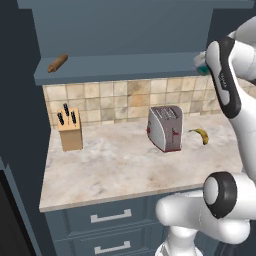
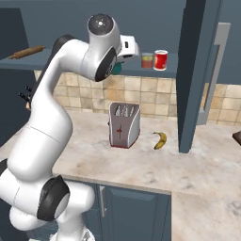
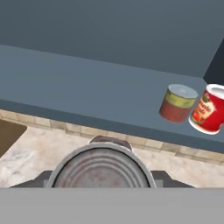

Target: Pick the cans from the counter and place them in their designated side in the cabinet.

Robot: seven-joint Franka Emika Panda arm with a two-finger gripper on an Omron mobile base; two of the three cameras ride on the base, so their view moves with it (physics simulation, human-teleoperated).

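Observation:
My gripper is shut on the teal-labelled can; its ribbed grey metal top sits between the finger tips in the hand view. The held can hangs just in front of the cabinet shelf, level with its front edge, and a sliver of the can shows behind my forearm. The shorter can, red-orange and yellow-green, stands upright on the shelf board to the right; it is beside a red can. The counter lies below.
A rolling pin lies on the shelf's left end. On the counter stand a knife block, a toaster and a banana. A dark upright cabinet panel closes the shelf on the right. Drawers sit below.

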